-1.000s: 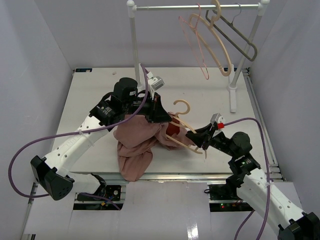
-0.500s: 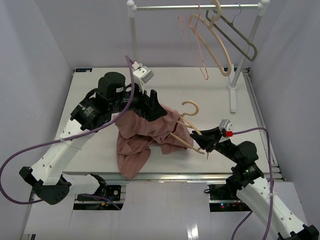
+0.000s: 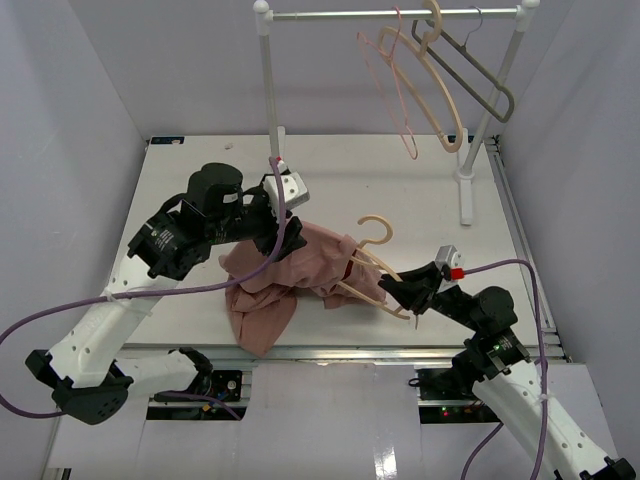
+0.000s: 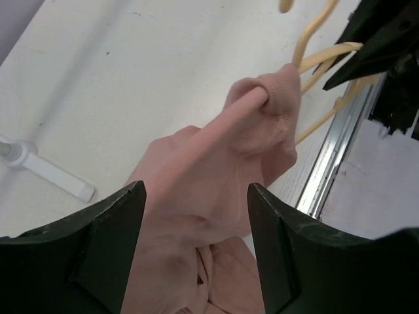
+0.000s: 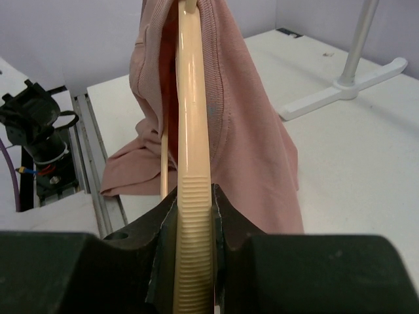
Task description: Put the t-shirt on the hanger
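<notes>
The dusty-pink t-shirt (image 3: 290,272) lies bunched on the table, one part draped over an arm of the beige wooden hanger (image 3: 386,229). My right gripper (image 3: 408,292) is shut on the ribbed end of the hanger's other arm (image 5: 195,248) and holds it slanted above the table. In the right wrist view the t-shirt (image 5: 252,131) hangs over the far end. My left gripper (image 4: 196,252) hovers open just above the t-shirt (image 4: 196,183), with fabric showing between its spread fingers (image 4: 98,252). The hanger (image 4: 313,55) pokes out beyond the cloth.
A white clothes rack (image 3: 268,85) stands at the back right, and its foot (image 3: 467,185) rests on the table. A thin pink wire hanger (image 3: 395,95), another beige one (image 3: 445,100) and a grey one (image 3: 490,85) hang from it. Metal rails (image 3: 400,350) run along the table's near edge.
My left gripper opened, let go of the t-shirt and drew back to the left. The cloth sagged lower over the hanger. The right gripper kept its hold and shifted slightly.
</notes>
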### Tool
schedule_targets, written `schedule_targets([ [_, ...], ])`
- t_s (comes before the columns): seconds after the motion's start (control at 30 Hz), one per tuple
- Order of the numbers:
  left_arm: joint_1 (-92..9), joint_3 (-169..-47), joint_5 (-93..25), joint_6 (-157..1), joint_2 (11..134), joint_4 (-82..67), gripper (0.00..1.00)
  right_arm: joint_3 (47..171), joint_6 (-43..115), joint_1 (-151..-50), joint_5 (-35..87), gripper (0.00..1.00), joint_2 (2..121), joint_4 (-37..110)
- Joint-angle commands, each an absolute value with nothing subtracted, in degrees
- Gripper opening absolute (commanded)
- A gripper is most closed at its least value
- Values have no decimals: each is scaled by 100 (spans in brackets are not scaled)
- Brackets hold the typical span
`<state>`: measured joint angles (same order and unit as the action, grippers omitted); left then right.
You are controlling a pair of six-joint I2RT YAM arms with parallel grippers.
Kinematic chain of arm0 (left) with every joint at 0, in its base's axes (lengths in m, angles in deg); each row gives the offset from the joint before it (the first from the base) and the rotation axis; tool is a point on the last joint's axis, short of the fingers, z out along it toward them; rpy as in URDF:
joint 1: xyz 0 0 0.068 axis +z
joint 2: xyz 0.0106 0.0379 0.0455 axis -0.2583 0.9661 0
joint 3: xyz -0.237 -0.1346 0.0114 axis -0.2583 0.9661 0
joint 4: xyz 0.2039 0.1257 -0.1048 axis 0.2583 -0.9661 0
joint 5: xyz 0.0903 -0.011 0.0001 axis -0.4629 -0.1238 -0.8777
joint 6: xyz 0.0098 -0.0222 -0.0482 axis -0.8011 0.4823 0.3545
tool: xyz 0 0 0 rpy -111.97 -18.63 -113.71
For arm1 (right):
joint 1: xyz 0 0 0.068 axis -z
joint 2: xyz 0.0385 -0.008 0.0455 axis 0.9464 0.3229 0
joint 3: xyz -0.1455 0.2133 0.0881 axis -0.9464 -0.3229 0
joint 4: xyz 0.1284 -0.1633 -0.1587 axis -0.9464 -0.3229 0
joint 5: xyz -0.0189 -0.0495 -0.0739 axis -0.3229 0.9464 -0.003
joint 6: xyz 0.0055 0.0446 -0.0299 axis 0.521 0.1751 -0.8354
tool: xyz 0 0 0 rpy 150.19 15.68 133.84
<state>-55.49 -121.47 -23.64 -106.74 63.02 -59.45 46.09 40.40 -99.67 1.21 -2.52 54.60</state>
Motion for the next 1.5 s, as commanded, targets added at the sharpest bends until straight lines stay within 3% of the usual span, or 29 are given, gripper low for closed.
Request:
schedule_targets([
  [0.0, -5586, -11997, -1367, -11633, 6382, -5913, 75, 4784, 3874, -9975, -414, 8, -227, 5662],
  [0.1, -5593, -11870, -670, -11825, 6591, -6004, 75, 4702, 3903, -9981, -672, 8, -227, 5875],
  [0.37, -5601, -11717, -234, -12100, 6865, -6159, 79, 4679, 4030, -9980, -1098, 8, -107, 6158],
  [0.57, -5600, -11873, 1053, -11879, 7133, -6306, 72, 4642, 4068, -9981, -1114, 8, -73, 6210],
  [0.73, -5619, -12017, 1317, -11542, 7466, -6565, 50, 4655, 4093, -9981, -1122, 8, -28, 6263],
  [0.8, -5619, -12004, 1275, -11479, 7537, -6609, 35, 4669, 4093, -9981, -1122, 8, -42, 6249],
  [0.87, -5627, -11980, 1234, -11437, 7524, -6610, 8, 4662, 4085, -9981, -1066, 8, -82, 6241],
  [0.9, -5628, -11977, 1203, -11406, 7522, -6610, 2, 4672, 4084, -9981, -1034, 8, -91, 6240],
  [1.1, -5620, -11914, 648, -11331, 7455, -6741, 0, 4988, 3977, -9981, -629, 8, 85, 5851],
  [1.2, -5623, -11828, 225, -11205, 7317, -6651, 0, 5282, 3861, -9981, 3, 17, 159, 5434],
  [1.3, -5628, -11773, -381, -10854, 7222, -6443, 0, 5575, 3960, -9981, 866, 42, 189, 4980],
  [1.47, -5626, -11792, -1546, -10007, 7140, -6126, 0, 5860, 4438, -9979, 2238, 69, 129, 4610],
])
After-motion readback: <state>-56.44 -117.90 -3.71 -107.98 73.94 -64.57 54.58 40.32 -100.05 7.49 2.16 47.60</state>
